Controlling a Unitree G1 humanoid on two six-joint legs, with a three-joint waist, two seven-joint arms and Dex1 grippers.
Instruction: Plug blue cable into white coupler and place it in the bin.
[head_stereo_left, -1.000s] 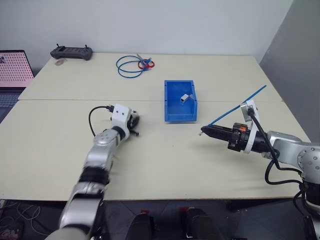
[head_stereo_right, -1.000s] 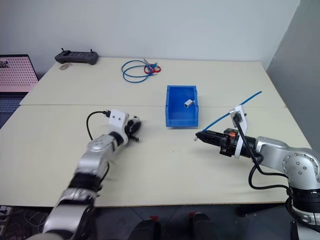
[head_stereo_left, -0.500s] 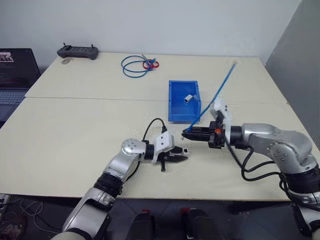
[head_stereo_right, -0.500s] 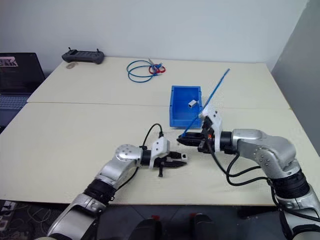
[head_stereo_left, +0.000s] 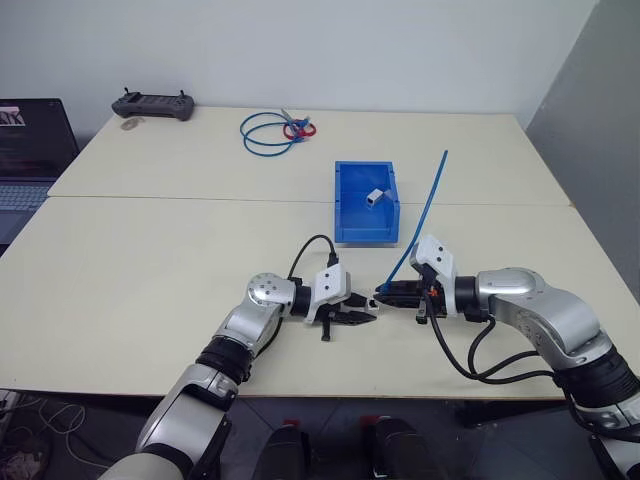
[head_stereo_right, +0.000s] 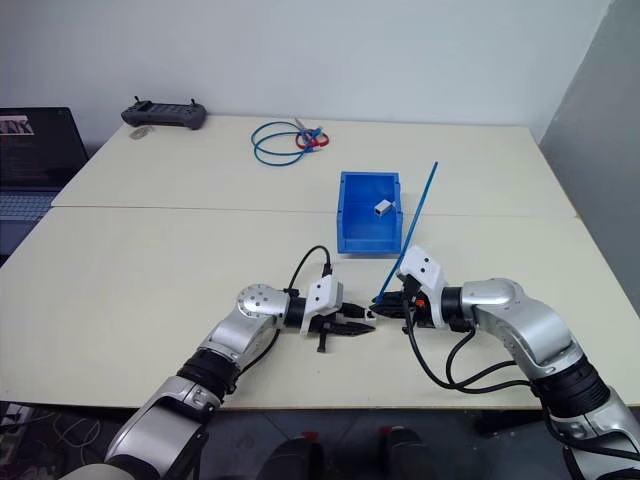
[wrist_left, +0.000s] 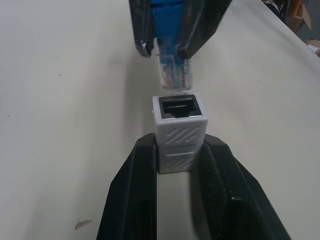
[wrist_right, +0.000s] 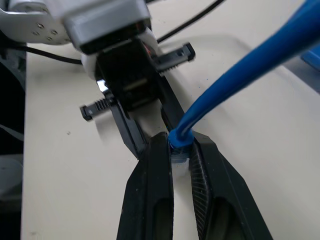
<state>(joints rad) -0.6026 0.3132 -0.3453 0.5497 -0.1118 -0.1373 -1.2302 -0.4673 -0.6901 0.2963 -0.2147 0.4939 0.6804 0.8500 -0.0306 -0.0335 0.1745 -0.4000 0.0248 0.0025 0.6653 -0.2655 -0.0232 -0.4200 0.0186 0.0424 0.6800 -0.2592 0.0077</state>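
So plug can enter socket, L claw (wrist_left: 177, 165) clamps coupler (wrist_left: 179, 132) opening-out; R claw (wrist_right: 181, 150) pinches cable (wrist_right: 240, 75) nr its plug.

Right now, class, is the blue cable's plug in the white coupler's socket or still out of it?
Out. The blue cable has its clear plug just short of the white coupler, whose dark socket faces it, unfilled.

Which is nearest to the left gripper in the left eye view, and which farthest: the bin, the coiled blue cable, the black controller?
Measured from the left gripper:
1. The bin, just beyond it.
2. The coiled blue cable, farther back.
3. The black controller, far left corner.
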